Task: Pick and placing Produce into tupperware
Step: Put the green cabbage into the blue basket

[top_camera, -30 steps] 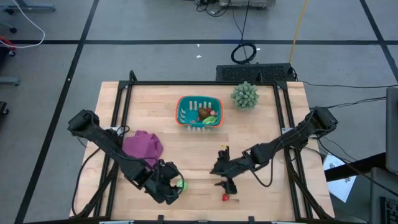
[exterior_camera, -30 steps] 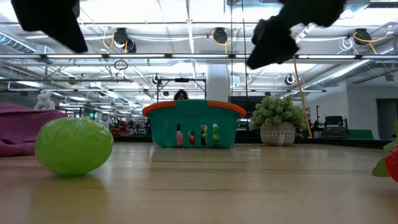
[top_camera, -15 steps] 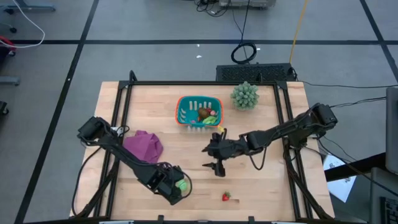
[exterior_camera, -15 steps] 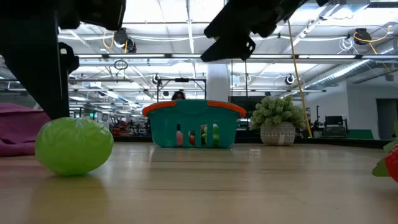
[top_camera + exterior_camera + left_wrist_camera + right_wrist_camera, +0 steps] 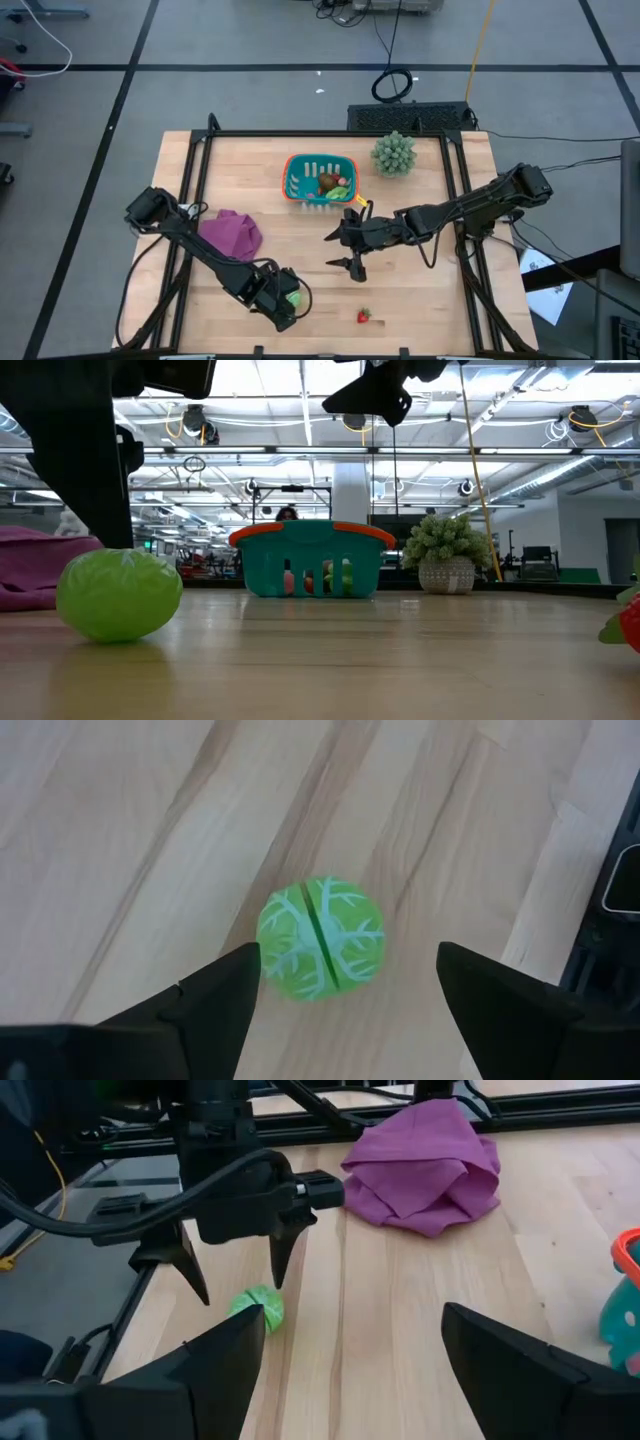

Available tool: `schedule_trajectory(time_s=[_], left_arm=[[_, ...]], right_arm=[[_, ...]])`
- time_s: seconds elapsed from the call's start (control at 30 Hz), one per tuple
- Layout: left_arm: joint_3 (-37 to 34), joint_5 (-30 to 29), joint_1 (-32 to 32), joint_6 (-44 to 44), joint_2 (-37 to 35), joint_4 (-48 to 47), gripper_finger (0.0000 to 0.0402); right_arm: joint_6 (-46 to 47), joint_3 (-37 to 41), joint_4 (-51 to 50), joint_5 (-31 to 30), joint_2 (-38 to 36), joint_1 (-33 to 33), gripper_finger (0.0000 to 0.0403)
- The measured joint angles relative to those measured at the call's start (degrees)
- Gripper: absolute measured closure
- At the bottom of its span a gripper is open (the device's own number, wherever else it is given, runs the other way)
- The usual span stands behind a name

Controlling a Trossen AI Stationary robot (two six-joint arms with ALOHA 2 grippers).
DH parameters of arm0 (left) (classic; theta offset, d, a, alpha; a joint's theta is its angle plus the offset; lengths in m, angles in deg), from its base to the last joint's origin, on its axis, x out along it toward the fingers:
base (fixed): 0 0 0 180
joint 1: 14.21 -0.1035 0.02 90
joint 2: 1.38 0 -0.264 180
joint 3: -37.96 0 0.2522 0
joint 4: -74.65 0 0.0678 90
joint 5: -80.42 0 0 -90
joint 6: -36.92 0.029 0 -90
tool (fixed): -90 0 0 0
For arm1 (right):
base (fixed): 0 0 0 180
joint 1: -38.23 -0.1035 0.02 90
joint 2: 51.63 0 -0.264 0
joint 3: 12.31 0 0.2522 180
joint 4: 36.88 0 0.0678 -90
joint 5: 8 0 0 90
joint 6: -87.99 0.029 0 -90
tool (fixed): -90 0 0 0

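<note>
While the left gripper [image 5: 283, 303] is hanging over the green ball [image 5: 320, 952] near the front edge with its fingers apart around it, it is doing best going straight down and squeezing gently so the ball is not rolling away. The right gripper [image 5: 349, 248] is waiting open beside the teal basket [image 5: 296, 165]. I am counting one green ball, one strawberry [image 5: 363, 316], one basket
</note>
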Motion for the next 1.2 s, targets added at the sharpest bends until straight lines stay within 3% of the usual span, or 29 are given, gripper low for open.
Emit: schedule_trajectory(time_s=[1.2], left_arm=[[-0.02, 2.45, -1.76, 0.21, 2.6, -1.83, 0.0094]], right_arm=[[0.15, 0.0, 0.98, 0.02, -0.02, -1.62, 0.0108]])
